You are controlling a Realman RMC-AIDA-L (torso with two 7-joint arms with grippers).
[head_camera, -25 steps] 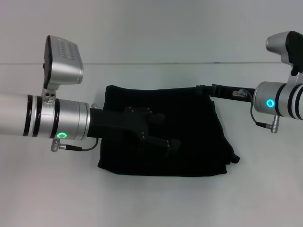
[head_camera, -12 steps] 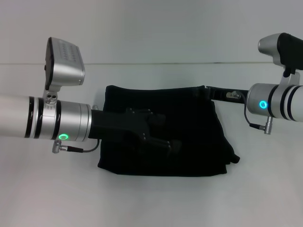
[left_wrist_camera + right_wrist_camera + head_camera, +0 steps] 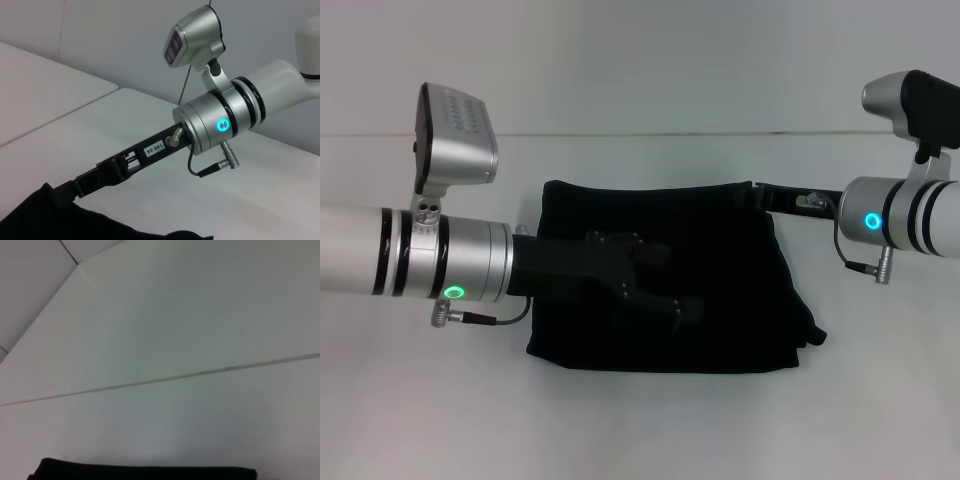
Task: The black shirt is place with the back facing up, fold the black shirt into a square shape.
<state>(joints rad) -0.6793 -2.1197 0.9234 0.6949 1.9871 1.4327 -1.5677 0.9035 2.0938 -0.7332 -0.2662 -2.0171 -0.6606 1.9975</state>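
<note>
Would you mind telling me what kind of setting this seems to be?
Probably a lab or test bench: a bare white table against a plain wall, holding only the folded black shirt, worked by the left gripper and right gripper.

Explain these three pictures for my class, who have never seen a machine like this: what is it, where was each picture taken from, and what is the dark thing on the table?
It is a robot with two silver arms, each ending in a black gripper. The widest picture comes from a camera on its head, looking down at a white table. The black shirt lies there, already folded into a rough rectangle. The left gripper reaches over the middle of the cloth. The right gripper sits at the shirt's far right corner. The other two pictures come from small cameras on the wrists. The left wrist's shows the right arm and its gripper at the shirt's edge; the right wrist's shows mostly bare table and a strip of shirt.
</note>
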